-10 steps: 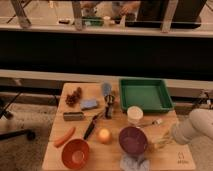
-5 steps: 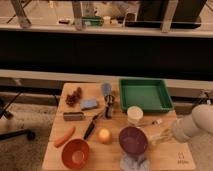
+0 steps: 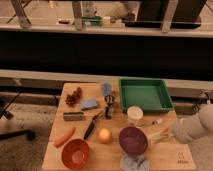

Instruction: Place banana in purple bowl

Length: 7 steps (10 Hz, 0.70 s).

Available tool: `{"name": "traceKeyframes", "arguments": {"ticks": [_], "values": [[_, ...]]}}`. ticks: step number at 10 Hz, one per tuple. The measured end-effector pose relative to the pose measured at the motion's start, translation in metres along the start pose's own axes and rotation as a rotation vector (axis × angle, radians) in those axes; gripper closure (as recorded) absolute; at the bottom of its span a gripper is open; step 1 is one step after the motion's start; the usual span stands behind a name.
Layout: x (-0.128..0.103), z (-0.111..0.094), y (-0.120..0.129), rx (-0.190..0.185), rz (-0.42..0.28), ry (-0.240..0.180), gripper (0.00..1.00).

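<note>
Fingers (image 3: 169,133) barely discernible, clamped on banana (image 3: 156,134) beside purple bowl (image 3: 129,142) rim.

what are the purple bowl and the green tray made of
purple bowl: likely plastic, smooth with a soft sheen. green tray: probably plastic too, one even colour, moulded raised rim. the end effector, just right of the bowl, looks shut on the banana.
</note>
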<state>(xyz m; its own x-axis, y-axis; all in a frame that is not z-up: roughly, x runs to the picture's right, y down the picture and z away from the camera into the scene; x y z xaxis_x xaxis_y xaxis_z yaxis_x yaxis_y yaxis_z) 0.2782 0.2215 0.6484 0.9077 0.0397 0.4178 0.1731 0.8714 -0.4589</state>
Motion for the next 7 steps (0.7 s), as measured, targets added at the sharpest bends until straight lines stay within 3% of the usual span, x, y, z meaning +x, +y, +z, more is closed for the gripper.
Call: {"name": "traceKeyframes", "arguments": {"ticks": [5, 7], "values": [[-0.027, 0.009, 0.001, 0.002, -0.021, -0.053, 1.00], [-0.048, 0.017, -0.001, -0.004, -0.037, -0.078, 1.00]]}}
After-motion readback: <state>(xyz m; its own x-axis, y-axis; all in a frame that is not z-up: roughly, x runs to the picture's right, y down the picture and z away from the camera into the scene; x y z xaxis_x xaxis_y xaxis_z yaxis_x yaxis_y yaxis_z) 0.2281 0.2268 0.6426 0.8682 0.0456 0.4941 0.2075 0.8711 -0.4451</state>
